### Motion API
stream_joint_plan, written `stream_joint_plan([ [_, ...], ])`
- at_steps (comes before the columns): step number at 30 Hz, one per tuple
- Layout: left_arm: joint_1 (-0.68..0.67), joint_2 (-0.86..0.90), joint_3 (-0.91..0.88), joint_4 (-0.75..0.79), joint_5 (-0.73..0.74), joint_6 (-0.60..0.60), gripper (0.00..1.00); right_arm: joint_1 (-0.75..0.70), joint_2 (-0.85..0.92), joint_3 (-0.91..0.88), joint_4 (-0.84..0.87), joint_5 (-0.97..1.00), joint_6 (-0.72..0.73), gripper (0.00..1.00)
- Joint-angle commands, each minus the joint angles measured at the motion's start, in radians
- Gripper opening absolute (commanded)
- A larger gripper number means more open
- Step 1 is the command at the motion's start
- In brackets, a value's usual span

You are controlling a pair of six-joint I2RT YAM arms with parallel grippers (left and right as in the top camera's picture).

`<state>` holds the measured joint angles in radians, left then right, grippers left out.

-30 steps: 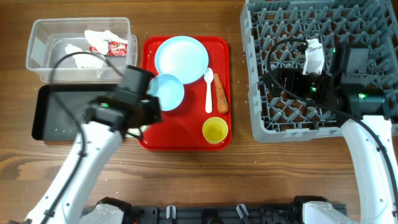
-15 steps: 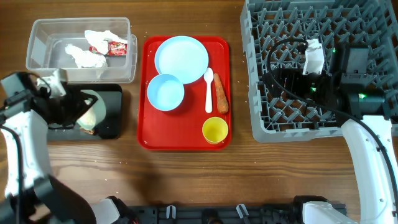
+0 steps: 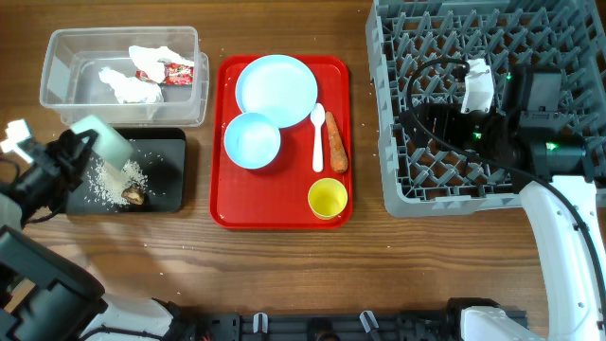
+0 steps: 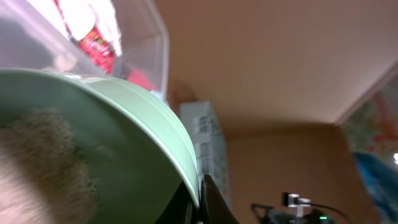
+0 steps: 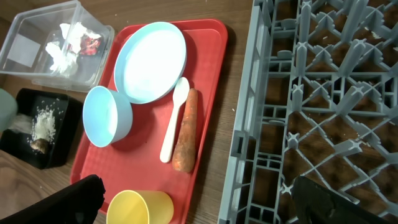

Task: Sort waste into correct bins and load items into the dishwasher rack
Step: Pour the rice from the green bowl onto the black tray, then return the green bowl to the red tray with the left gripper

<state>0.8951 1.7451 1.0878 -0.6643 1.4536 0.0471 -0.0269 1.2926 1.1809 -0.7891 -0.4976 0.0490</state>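
2 bowls (image 3: pixel 253 140), 1 plate (image 3: pixel 276 88), 1 cup (image 3: pixel 328 198).

Bare brown wood table (image 3: pixel 284 265), grain running from left edge to right edge, evenly lit from above, with only soft, faint shadows toward the near edge. In the tilted left wrist view, a plain tan wall (image 4: pixel 267 56) in warm, dim light, crossed by a straight pale seam (image 4: pixel 367 93), with the grey dishwasher rack seen sideways against it, blurred. At the right side of that view, a mottled blue patch (image 4: pixel 379 174), too blurred to name.
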Motion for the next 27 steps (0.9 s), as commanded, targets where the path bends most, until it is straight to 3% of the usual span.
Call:
stream_joint_plan([
  [1, 0.058, 0.003, 0.018, 0.003, 0.123, -0.026, 0.04, 0.002, 0.011, 0.021, 0.003, -0.016, 0.005, 1.00],
  [17, 0.085, 0.004, 0.018, 0.092, 0.084, -0.383, 0.04, 0.002, 0.011, 0.021, 0.002, -0.016, 0.006, 1.00],
  [27, 0.073, -0.005, 0.018, 0.038, -0.005, -0.422, 0.04, 0.002, 0.011, 0.021, -0.010, -0.016, 0.006, 1.00],
])
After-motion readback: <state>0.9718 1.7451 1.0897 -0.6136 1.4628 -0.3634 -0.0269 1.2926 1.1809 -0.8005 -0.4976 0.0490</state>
